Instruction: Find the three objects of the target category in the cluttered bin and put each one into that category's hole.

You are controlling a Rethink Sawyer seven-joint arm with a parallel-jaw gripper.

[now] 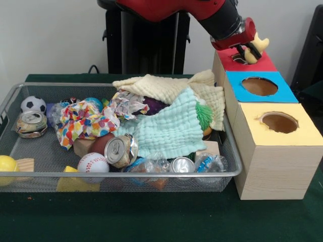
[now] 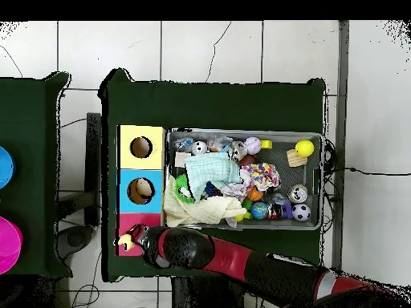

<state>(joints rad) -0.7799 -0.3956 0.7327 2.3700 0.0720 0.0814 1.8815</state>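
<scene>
front view puts the gripper [image 1: 251, 50] above the red-surround section [image 1: 246, 63] at the far end of the wooden box [image 1: 272, 161], its fingers clamped on a pale tan plush animal [image 1: 256, 49] that juts out toward the right edge. the red section's hole itself is hidden behind the gripper and toy, so i cannot tell whether the plush hangs squarely over the opening.

the main risk, as i judge it, is a release off centre: the toy sticks out sideways from the fingers, so it could catch the paper rim and rest on top, or roll off the box's far or right edge onto the green table cover [image 1: 151, 217]. a soft toy may also cling to a finger as the grip loosens.

the overhead view agrees: the plush sits at the red end of the box, near the table's corner by the robot base, with the blue hole [image 2: 140, 190] next along and the yellow hole [image 2: 140, 147] last.

the wire mesh bin [image 1: 121, 175] just beside the box is heaped with cloths [image 1: 169, 128], crushed cans [image 1: 121, 150] and balls [image 1: 93, 164]; no other plush is plainly visible, so any remaining ones may be buried under the cloths.
</scene>
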